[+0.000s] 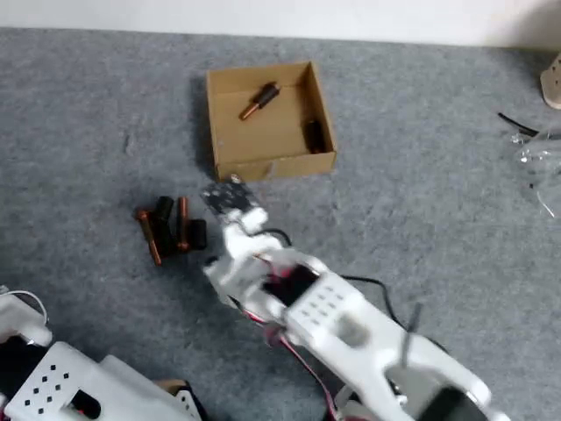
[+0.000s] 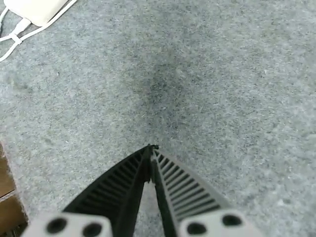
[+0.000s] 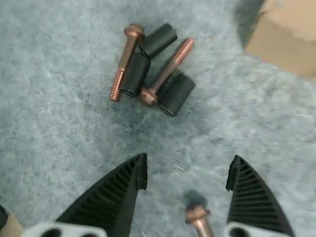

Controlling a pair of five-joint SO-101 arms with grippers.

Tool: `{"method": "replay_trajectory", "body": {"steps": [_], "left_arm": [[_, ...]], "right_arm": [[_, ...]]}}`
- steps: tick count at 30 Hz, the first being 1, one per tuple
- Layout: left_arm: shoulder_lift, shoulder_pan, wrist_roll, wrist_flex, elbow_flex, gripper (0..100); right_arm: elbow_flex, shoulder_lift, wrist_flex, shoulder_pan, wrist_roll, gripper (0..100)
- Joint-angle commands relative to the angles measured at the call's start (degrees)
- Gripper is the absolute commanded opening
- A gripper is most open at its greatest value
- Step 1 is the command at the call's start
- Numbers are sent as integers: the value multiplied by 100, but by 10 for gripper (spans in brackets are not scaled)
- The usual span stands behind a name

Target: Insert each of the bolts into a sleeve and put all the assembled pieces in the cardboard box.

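Observation:
Two copper bolts point(image 3: 168, 69) and three black sleeves point(image 3: 175, 94) lie in a loose cluster on the grey carpet, left of centre in the high view point(image 1: 166, 228). My right gripper point(image 3: 189, 158) is open just short of that cluster. A third copper bolt point(image 3: 197, 219) lies on the carpet between its fingers, near their base. The cardboard box point(image 1: 320, 96) stands at the back and holds a bolt fitted in a sleeve point(image 1: 259, 101) and a separate black sleeve point(image 1: 314, 134). My left gripper point(image 2: 150, 148) is shut and empty over bare carpet.
The right arm point(image 1: 324, 307) stretches in from the front right; the left arm point(image 1: 61, 381) sits at the front left corner. Cables and clear plastic bits point(image 1: 535, 149) lie at the right edge. A white adapter with its cord point(image 2: 34, 10) lies beyond the left gripper.

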Motion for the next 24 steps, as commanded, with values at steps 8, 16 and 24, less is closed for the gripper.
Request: {"method": "replay_trajectory", "body": {"steps": [8, 16, 24], "left_arm": [[-101, -40, 26, -123, 75, 8], [-101, -40, 26, -352, 224, 8], [-101, -40, 26, -325, 242, 8]], "right_arm": [[-2501, 2440, -198, 22, -818, 246], [-3240, 3257, -198, 127, -1292, 246], [-3257, 3697, -198, 321, -1556, 246]]}}
